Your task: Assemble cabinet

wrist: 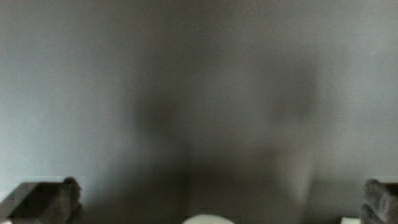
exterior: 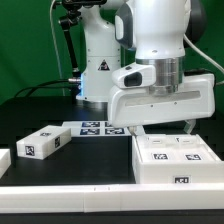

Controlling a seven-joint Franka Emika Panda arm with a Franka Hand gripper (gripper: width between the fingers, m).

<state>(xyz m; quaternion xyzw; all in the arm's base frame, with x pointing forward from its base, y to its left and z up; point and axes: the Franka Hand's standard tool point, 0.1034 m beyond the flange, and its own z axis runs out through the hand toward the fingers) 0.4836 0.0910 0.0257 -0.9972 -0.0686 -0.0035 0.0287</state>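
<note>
Gripper wide behind cabinet; wrist view blurry

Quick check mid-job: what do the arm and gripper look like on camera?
The arm is glossy white with rounded links and a grey wrist collar. The gripper has a boxy white body; its fingers are dark and blocky. A black triangle sticker marks the base column, with black cables nearby.
</note>
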